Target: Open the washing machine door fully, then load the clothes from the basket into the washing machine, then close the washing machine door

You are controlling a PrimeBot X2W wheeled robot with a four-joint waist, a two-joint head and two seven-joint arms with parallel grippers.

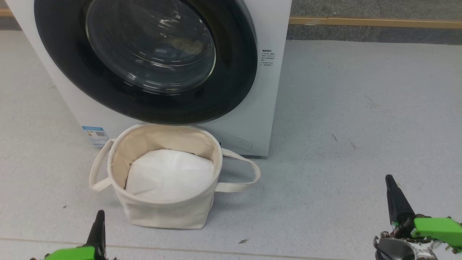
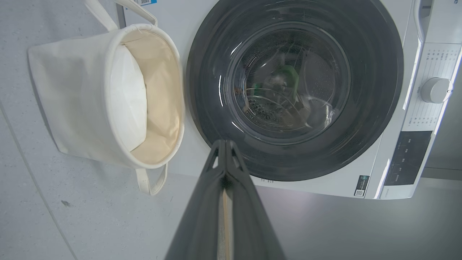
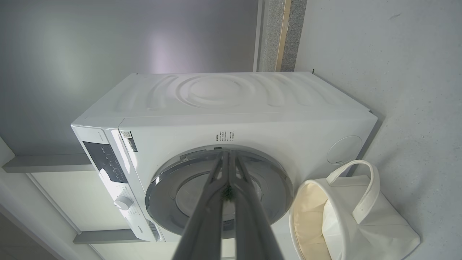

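Facing shut, black-rimmed round glass washing machine door behind off-white canvas basket. With left end effector and right end effector pinched together, empty.

Head looks down; 2 wrist views face washing machine, basket

Soft, even overhead light keeps every picture bright, leaving a faint shadow on the floor beside the basket and white streaks of glare on the washing machine door glass. The wrist pictures bow straight lines near their edges. The left gripper and right gripper loom blurred, and a pale glow washes the wall.
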